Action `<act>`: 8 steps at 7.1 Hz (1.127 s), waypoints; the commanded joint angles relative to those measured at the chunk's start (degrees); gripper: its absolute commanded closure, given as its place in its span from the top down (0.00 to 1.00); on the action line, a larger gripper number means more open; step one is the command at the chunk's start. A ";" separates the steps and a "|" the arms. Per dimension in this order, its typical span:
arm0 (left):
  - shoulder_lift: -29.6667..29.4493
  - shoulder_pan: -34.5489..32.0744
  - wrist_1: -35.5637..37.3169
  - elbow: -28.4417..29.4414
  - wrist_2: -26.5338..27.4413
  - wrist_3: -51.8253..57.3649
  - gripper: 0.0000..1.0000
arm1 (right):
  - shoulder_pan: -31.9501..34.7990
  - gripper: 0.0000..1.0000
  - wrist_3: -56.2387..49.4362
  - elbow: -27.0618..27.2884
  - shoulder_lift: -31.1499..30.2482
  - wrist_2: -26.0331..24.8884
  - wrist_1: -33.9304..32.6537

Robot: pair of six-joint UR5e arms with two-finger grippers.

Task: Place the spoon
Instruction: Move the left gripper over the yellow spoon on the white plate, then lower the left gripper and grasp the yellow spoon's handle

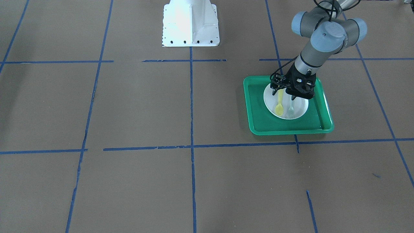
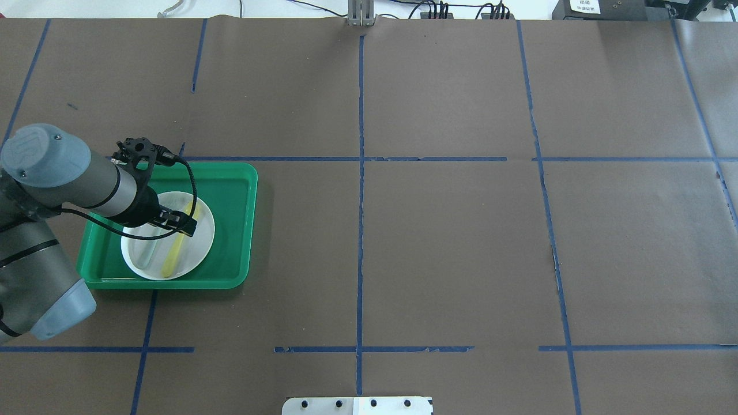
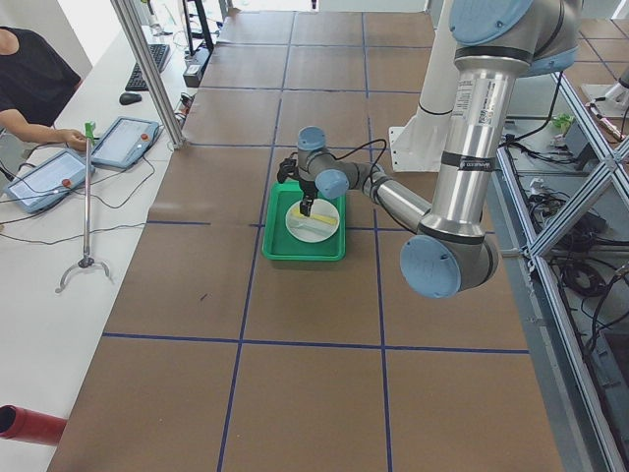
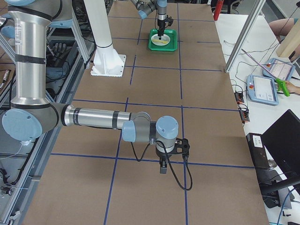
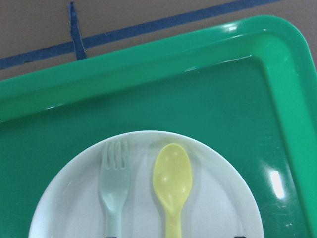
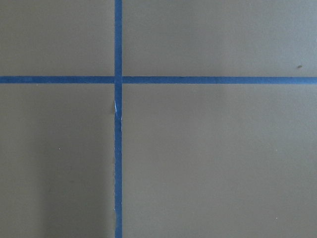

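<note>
The yellow spoon point(image 5: 172, 178) lies flat on a white plate point(image 5: 218, 198) beside a pale grey-green fork point(image 5: 115, 183). The plate sits in a green tray point(image 5: 198, 99). My left gripper point(image 1: 286, 95) hovers low over the plate's robot-side half, above the two handles. It is open: in the left wrist view its dark fingertips stand wide apart at the bottom edge, on either side of the spoon's handle. The spoon point(image 1: 279, 108) and fork point(image 1: 291, 111) also show in the front view. My right gripper point(image 4: 161, 168) hangs over bare table far from the tray; I cannot tell its state.
The tray point(image 2: 230, 219) sits at the table's left side in the overhead view. Brown paper with blue tape lines point(image 2: 360, 173) covers the table. The robot's white base point(image 1: 190, 24) stands at the near edge.
</note>
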 commanded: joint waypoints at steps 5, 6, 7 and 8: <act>-1.07 2.10 0.43 3.34 4.03 1.13 0.67 | 0.00 1.00 0.00 -0.03 0.00 0.08 0.00; -1.07 2.10 0.51 3.35 3.77 1.13 0.61 | 0.00 1.00 0.00 -0.03 0.00 0.00 0.00; -1.07 2.10 0.52 3.52 3.77 1.13 0.60 | 0.00 1.00 0.00 0.05 0.00 0.08 0.00; -1.07 2.19 0.52 3.61 3.77 0.86 0.59 | 0.00 1.00 0.00 -0.03 0.00 0.08 0.00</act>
